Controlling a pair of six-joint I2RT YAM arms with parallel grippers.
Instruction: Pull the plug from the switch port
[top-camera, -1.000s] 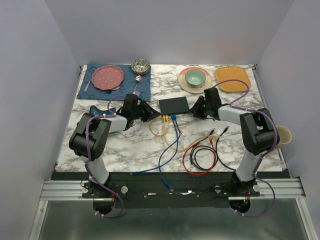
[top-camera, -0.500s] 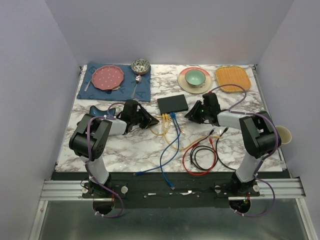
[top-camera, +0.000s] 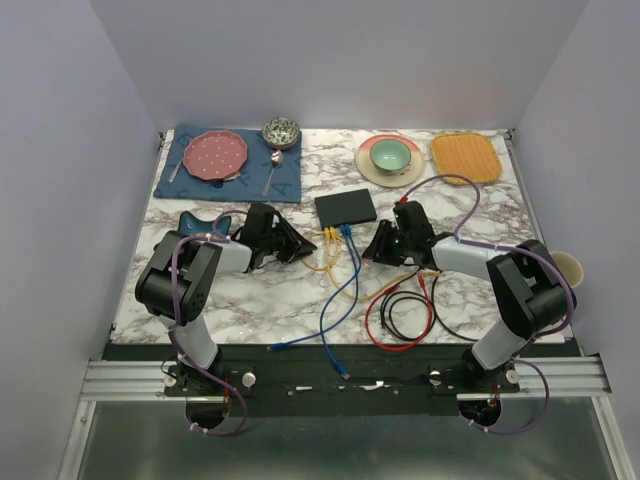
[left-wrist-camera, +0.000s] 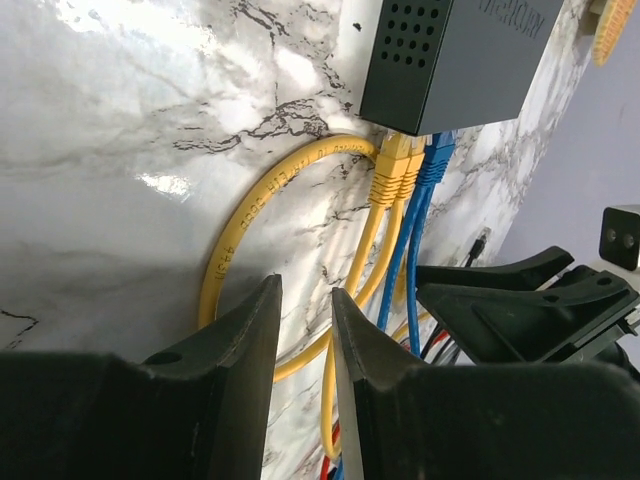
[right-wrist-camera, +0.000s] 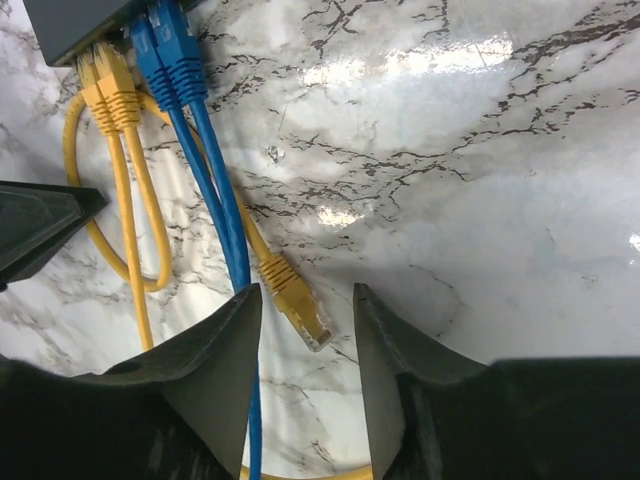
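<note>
A marble worktop (top-camera: 250, 290) is seen from above. The switch (top-camera: 346, 208) lies flat near its centre, with its socket edge turned toward 6 o'clock so that the cables run out toward the arms. Two yellow plugs (top-camera: 328, 238) and two blue plugs (top-camera: 346, 236) are seated in that edge.

The left gripper (top-camera: 300, 248) is laid low at 8 o'clock of the switch and the right gripper (top-camera: 368, 255) at 5 o'clock. Both are aimed inward at the cable bundle, probably so that a plug can be reached from either side. Which plug is meant cannot be told.

In the left wrist view that arm's fingers (left-wrist-camera: 250, 340) are narrowly parted and hold nothing. Only a yellow cable loop (left-wrist-camera: 240, 225) on the worktop shows beyond the gap. This view also gives the vented side of the switch and the plugs pushed fully home, which from above are mere dots of colour.

In the right wrist view the fingers there are moderately parted and also hold nothing. A loose yellow plug (right-wrist-camera: 297, 302) lies on the worktop in the gap, apparently touched by neither finger. That free end is not made out from above.
</note>
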